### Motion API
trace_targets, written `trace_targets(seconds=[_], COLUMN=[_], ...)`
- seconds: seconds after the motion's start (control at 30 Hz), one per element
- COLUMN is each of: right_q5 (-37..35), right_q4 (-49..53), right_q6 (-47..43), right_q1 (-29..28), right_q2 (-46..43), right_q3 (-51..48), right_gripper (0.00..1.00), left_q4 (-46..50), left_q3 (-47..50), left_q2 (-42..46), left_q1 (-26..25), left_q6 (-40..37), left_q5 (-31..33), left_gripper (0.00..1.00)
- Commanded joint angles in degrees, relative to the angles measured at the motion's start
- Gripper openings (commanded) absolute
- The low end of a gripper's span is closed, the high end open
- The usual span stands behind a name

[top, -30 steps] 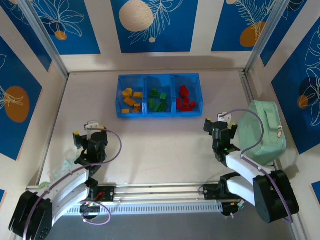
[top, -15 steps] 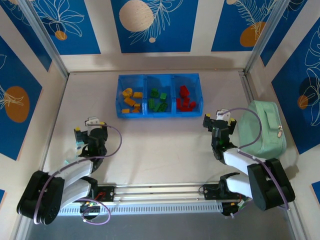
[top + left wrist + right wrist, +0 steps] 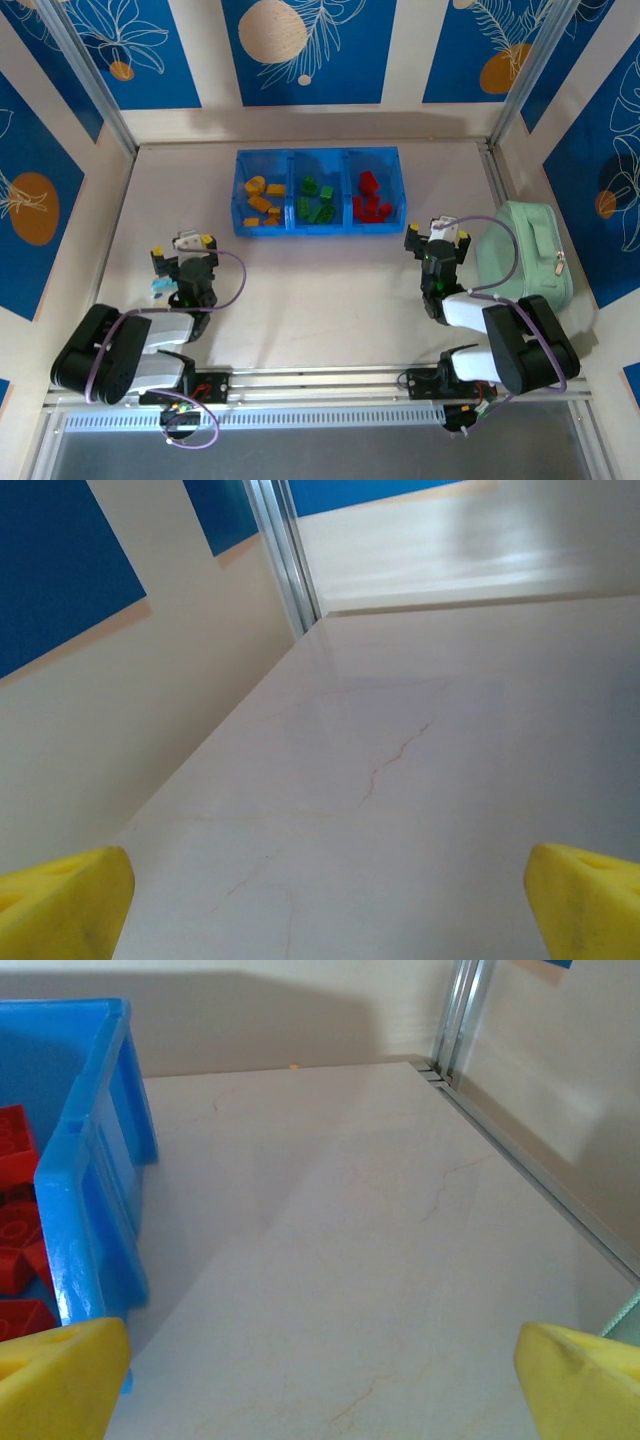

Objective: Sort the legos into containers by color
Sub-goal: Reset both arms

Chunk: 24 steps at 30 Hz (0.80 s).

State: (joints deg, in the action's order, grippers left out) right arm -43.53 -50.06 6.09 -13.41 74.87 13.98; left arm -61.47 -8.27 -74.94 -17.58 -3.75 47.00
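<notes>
"Top external view first: where do the bricks lie?"

"Every one I can make out sits in the translucent blue plastic three-compartment tray (image 3: pixel 320 229) at the far middle of the pale marbled table (image 3: pixel 320 290). The orange-yellow studded plastic bricks (image 3: pixel 263 196) are in its left compartment, the green studded plastic bricks (image 3: pixel 317 203) in the middle, and the red studded plastic bricks (image 3: pixel 372 203) in the right. No colour looks mixed, so I judge the sorting done and the step in hand a slow move forward."

"And the pincers?"

"Both are spread wide, pinching nothing. The left pincer (image 3: pixel 182 246) is held nearly level, well above bare table, well apart from the tray; its wrist view gives only table between the yellow fingertips (image 3: pixel 60 900). The right pincer (image 3: pixel 437 232) is near the tray's right front corner, with the pale green zipped pouch (image 3: pixel 525 262) just beside its arm. The right wrist view puts the tray's end wall (image 3: pixel 95 1200) close on the left, red bricks behind it."

"So how to finish well?"

"Hold both pincers spread so nothing snags. Draw the right one straight back toward its base, not sideways. Going left would nudge the tray wall and could jolt bricks over a divider; going right would press cable and arm against the pouch. The left one has free room. Then look over the ground hidden by the arm bodies near the bases, since I couldn't spot a stray brick there from these views."
</notes>
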Motion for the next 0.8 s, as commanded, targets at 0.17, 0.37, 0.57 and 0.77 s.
trace_targets(seconds=[0.17,0.37,0.57,0.77], right_q5=[1.52,4.5,8.54,11.42], right_q4=[-20.39,-19.73,-20.73,-30.12], right_q6=[-0.83,-1.56,-4.42,-10.66], right_q1=[1.59,2.08,1.46,-2.21], right_q2=[8.79,8.95,9.99,14.36], right_q3=[-3.07,-2.7,-2.58,-4.8], right_gripper=[0.99,0.99,0.99,0.99], left_q4=[-18.34,-19.12,-19.2,-19.21], left_q3=[2.84,0.95,1.22,-0.12], left_q2=[-7.55,-11.95,-12.02,-15.52], left_q1=[2.55,5.1,5.06,2.29], left_q6=[1.78,3.83,1.21,-7.71], left_q5=[-1.58,-4.58,-12.84,-26.9], left_gripper=[1.0,1.0,1.0,1.0])
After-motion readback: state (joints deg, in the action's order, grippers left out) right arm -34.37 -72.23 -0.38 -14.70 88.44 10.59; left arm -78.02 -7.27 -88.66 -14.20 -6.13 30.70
